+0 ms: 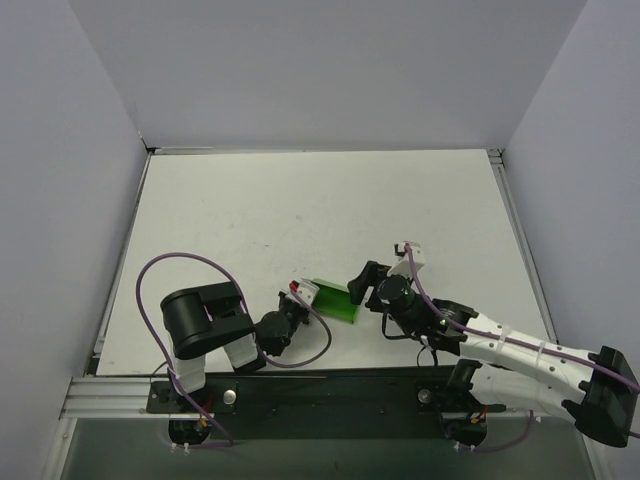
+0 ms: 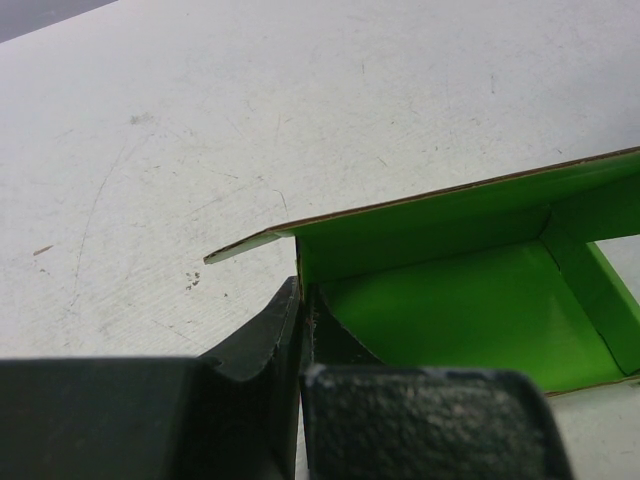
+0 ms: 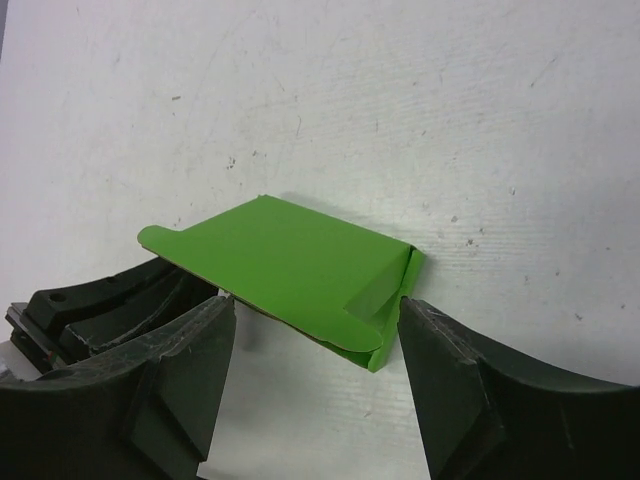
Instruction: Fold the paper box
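Note:
The green paper box (image 1: 336,301) lies on the white table between my two arms, partly folded and open towards the left wrist camera. My left gripper (image 1: 298,298) is shut on the box's near side wall (image 2: 298,262); one finger sits outside it and one inside (image 2: 340,340). The green inside floor (image 2: 470,305) and far wall show beyond. My right gripper (image 1: 358,285) is open and above the box's other end (image 3: 290,265). Its right fingertip (image 3: 425,335) is above the folded edge, and its left fingertip (image 3: 205,330) is clear of the panel's edge.
The white table (image 1: 300,210) has grey walls on three sides and a metal rail along its near edge (image 1: 110,395). The left arm's fingers (image 3: 95,305) show at the left of the right wrist view. Purple cables loop beside both arms.

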